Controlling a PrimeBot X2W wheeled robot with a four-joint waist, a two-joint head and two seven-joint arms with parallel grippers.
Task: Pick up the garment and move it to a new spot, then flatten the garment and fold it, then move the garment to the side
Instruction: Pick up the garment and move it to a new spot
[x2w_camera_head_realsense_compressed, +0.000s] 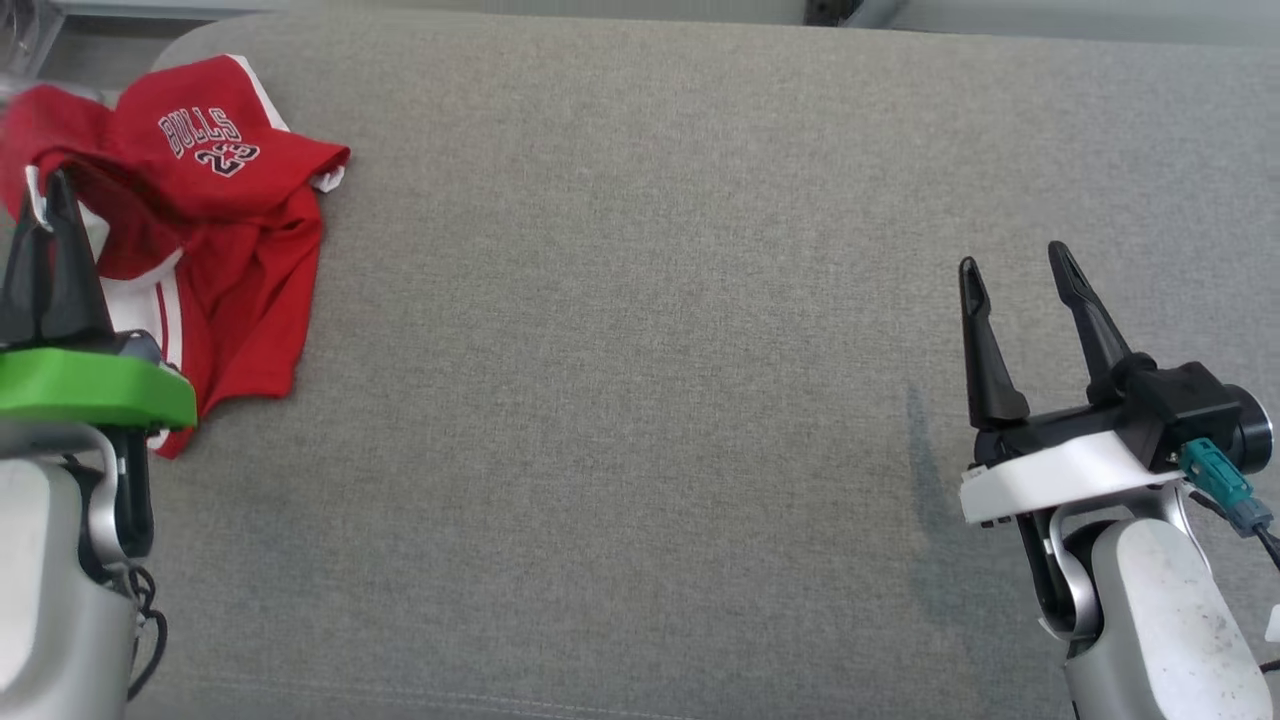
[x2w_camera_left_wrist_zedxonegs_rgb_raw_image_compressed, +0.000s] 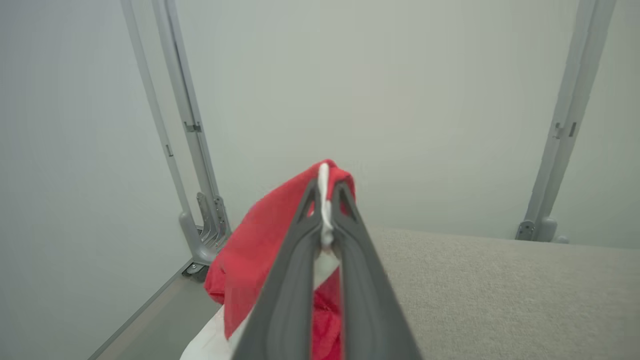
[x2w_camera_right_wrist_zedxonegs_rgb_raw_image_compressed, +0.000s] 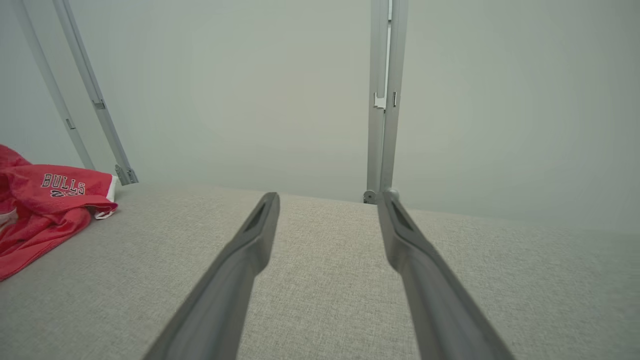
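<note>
Gripping the garment (x2w_camera_head_realsense_compressed: 230, 200), left end effector (x2w_camera_left_wrist_zedxonegs_rgb_raw_image_compressed: 326, 192) (right end effector (x2w_camera_head_realsense_compressed: 1014, 258) spread, well apart)

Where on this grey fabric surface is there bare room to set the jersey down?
The broad middle of the grey fabric surface, between the red Bulls jersey and the open right gripper, is bare from far edge to near edge. It is crowded at the far left corner, where the jersey lies bunched and the left gripper is shut on it.

Red garment (x2w_camera_head_realsense_compressed: 225, 190) reads "BULLS" in white block letters, number "23" just below it; no other legible text.
</note>
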